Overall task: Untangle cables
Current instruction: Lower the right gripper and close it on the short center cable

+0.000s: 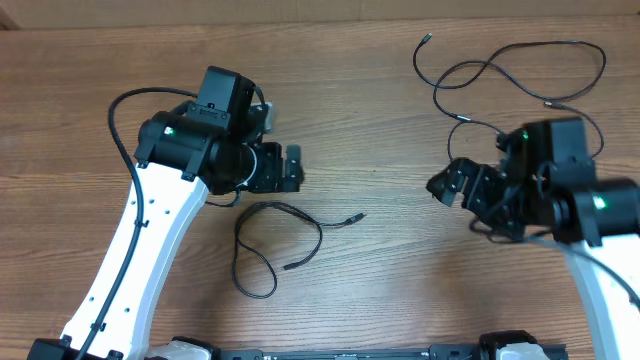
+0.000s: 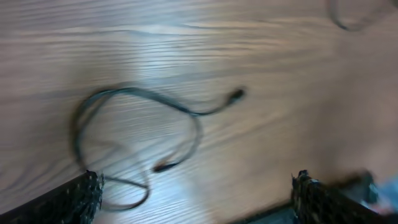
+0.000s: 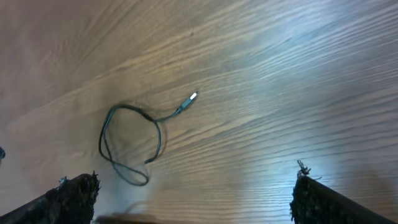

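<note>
A short black cable (image 1: 318, 226) lies in a loose loop on the wood table, below and right of my left gripper (image 1: 295, 168). The left wrist view shows that cable (image 2: 127, 91) and its plug end (image 2: 236, 95) ahead of my left gripper (image 2: 196, 196), which is open and empty. A longer cable (image 1: 560, 43) sprawls in wide curves at the back right, behind my right gripper (image 1: 445, 183). The right wrist view looks past my open, empty right gripper (image 3: 196, 196) at the looped cable (image 3: 124, 107) and its metal tip (image 3: 193, 97).
The wooden table (image 1: 380, 120) stretches between the two arms. Thick black wiring arcs off the left arm (image 1: 115, 110). The arm bases stand at the front edge (image 1: 350, 352).
</note>
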You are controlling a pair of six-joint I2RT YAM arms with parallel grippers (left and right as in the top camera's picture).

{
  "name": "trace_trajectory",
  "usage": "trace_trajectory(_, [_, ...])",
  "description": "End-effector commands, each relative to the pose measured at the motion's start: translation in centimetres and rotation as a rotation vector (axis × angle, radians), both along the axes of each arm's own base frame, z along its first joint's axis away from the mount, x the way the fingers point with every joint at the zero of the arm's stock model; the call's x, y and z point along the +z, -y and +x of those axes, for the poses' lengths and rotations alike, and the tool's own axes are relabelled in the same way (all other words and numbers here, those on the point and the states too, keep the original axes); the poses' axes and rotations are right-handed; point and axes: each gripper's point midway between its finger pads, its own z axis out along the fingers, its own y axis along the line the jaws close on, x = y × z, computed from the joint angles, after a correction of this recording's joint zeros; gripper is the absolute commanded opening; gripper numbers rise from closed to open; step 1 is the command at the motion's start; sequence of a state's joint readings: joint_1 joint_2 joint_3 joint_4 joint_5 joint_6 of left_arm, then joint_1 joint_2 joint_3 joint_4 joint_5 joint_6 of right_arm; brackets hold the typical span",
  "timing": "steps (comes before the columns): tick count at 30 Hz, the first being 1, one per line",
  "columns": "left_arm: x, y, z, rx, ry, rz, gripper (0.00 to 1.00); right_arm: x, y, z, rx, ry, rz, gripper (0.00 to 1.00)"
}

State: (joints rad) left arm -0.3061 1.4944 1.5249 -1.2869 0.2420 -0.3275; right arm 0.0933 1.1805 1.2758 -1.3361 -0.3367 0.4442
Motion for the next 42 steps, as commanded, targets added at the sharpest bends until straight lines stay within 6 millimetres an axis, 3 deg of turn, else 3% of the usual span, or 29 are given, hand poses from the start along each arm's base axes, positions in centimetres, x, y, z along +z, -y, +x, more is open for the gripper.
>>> trace_trajectory(1, [-0.7, -3.9, 1.2, 0.173, 0.03, 0.184, 1.0, -1.4, -1.6, 0.5, 0.037, -0.084, 0.074, 1.0])
trace_trajectory(7, [-0.7, -5.9, 1.9, 0.279, 0.024, 0.192, 1.0, -3.9, -2.7, 1.0, 0.07, -0.202, 0.083, 1.0])
trace_trajectory(12, [-1.0, -7.4, 2.3, 0.343, 0.005, 0.196, 1.0, -5.3, -4.8, 1.5, 0.141, -0.223, 0.074, 0.99])
trace_trajectory(20, [-1.4, -9.4, 2.5, 0.489, -0.032, 0.181, 1.0, -7.1, -11.2, 1.0, 0.353, -0.199, 0.058, 0.96])
trace_trajectory(24, [-1.4, -11.5, 2.7, 0.61, -0.029, 0.209, 1.0, -8.1, -14.4, 0.4, 0.455, -0.175, 0.053, 0.95])
trace_trajectory(28, [-1.5, -12.5, 2.4, 0.641, -0.046, 0.213, 1.0, -9.6, -16.4, 0.3, 0.469, -0.16, -0.004, 0.95])
trace_trajectory(31, [-1.6, -12.6, 1.9, 0.641, -0.065, 0.222, 0.99, -11.2, -17.5, 0.4, 0.44, -0.162, -0.068, 0.9])
trace_trajectory(39, [-2.0, -12.4, 0.7, 0.631, -0.12, 0.229, 1.0, -15.5, -21.4, -0.2, 0.481, -0.187, -0.096, 0.61])
trace_trajectory(42, [-2.0, -12.5, 0.3, 0.629, -0.134, 0.235, 1.0, -16.9, -21.7, -1.0, 0.431, -0.238, -0.122, 0.54])
